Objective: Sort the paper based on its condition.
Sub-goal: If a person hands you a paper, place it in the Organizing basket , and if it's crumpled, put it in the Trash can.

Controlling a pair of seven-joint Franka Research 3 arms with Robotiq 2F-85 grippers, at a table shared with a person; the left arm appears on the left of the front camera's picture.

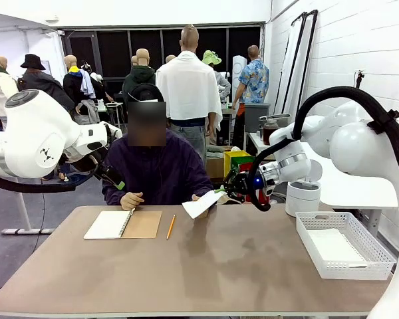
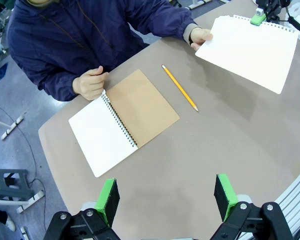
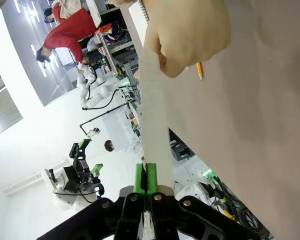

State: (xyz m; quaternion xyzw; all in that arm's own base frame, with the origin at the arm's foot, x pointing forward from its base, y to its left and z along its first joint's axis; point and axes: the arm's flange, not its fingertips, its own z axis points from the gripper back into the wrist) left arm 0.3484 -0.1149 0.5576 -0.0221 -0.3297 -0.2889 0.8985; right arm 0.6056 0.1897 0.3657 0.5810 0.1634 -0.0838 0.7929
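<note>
While the person's hand (image 2: 200, 36) holds one corner of a loose white sheet of paper (image 1: 201, 205) above the far side of the desk (image 1: 219, 266), the right gripper (image 3: 146, 175) has its green pads pressed together on the sheet, pinching it at the ragged, hole-punched edge. The paper hangs clear of the desk between hand and gripper, flat and smooth as far as the left wrist view shows, and it throws a soft shadow on the surface below. Seen from the right wrist, the sheet runs edge-on from the pads up to the person's fingers. The left gripper (image 2: 166, 197) hovers high over the near part of the desk with its fingers spread wide and nothing between them. Below it an open spiral notebook (image 2: 122, 120) lies flat, one white page and one brown cover showing, and the person's other hand (image 2: 91, 82) rests at its far edge by the spiral. A yellow pencil (image 2: 180, 88) lies just beside the notebook, between it and the held sheet. On the robot's right side of the desk stands a white mesh tray (image 1: 349, 269) with something white and flat in its bottom
</note>
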